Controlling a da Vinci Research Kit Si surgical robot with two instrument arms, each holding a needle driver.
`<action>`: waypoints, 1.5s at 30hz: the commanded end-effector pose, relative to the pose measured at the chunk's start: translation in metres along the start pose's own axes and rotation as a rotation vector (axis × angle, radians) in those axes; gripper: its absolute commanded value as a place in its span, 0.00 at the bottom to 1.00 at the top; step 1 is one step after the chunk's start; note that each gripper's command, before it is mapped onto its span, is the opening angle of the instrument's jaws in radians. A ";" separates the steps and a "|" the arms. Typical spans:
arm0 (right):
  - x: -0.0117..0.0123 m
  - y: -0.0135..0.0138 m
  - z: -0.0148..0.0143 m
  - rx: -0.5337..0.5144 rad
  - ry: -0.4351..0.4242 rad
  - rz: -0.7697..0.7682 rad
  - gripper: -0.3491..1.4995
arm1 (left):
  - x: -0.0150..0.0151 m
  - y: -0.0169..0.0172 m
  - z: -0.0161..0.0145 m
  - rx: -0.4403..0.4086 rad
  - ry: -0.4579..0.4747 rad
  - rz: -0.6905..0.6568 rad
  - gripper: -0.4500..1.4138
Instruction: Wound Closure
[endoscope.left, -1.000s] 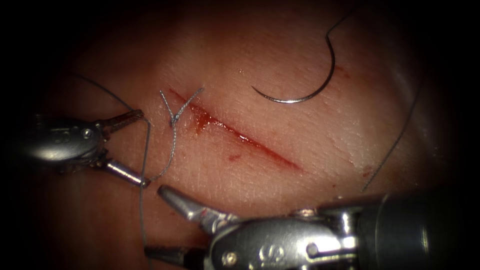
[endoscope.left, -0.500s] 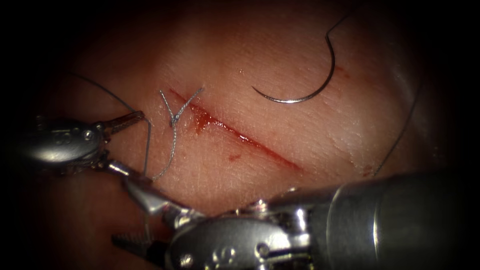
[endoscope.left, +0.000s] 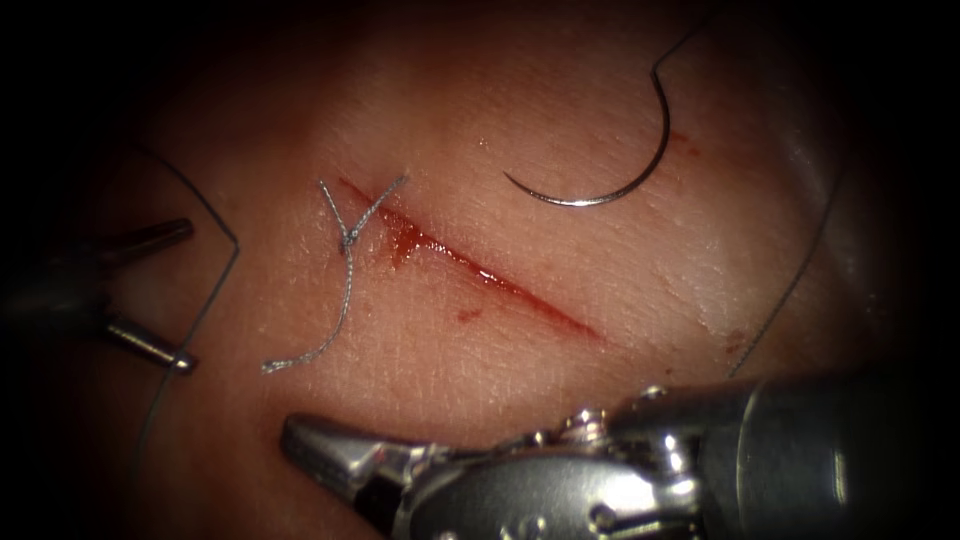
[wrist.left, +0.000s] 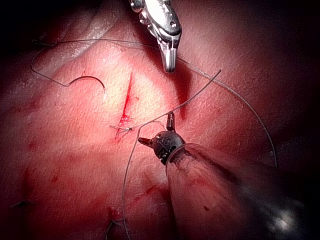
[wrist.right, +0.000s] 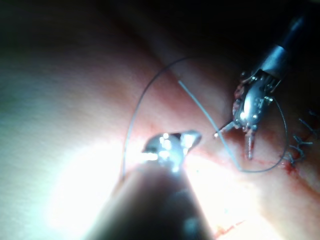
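The cut (endoscope.left: 480, 275) runs diagonally across the tissue (endoscope.left: 600, 330), with red fluid along it. A tied knot (endoscope.left: 347, 238) sits at its upper left end, and one long pale tail (endoscope.left: 330, 335) lies loose on the left side. The curved needle (endoscope.left: 610, 195) lies flat on the tissue right of the cut, held by neither tool, with dark thread (endoscope.left: 790, 290) trailing from it. My left tool (endoscope.left: 187, 293) stands at the far left with jaws open and nothing between them; a dark strand (endoscope.left: 215, 290) passes by. My right tool (endoscope.left: 290, 437) lies low in front, jaws shut, empty.
The needle (wrist.left: 92, 80), the cut (wrist.left: 129, 95) and both tools (wrist.left: 170, 62) (wrist.left: 156, 129) also show in the left wrist view. Several older stitches (wrist.right: 300, 145) sit beyond the left tool (wrist.right: 234, 145) in the right wrist view.
My right tool's jaws closed beside the left tool. My left tool drew back to the left, away from the knot.
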 end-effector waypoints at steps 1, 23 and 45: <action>-0.0001 -0.0009 0.0007 0.001 -0.002 0.008 0.00 | -0.0005 0.0002 0.0009 0.002 0.001 -0.004 0.61; 0.0026 -0.0008 0.0061 -0.127 0.027 0.034 0.91 | 0.0009 -0.0001 0.0036 0.006 0.005 -0.016 0.61; -0.0020 -0.0013 0.0014 -0.094 -0.039 -0.007 0.00 | 0.0014 -0.0002 -0.0011 -0.043 0.000 -0.021 0.61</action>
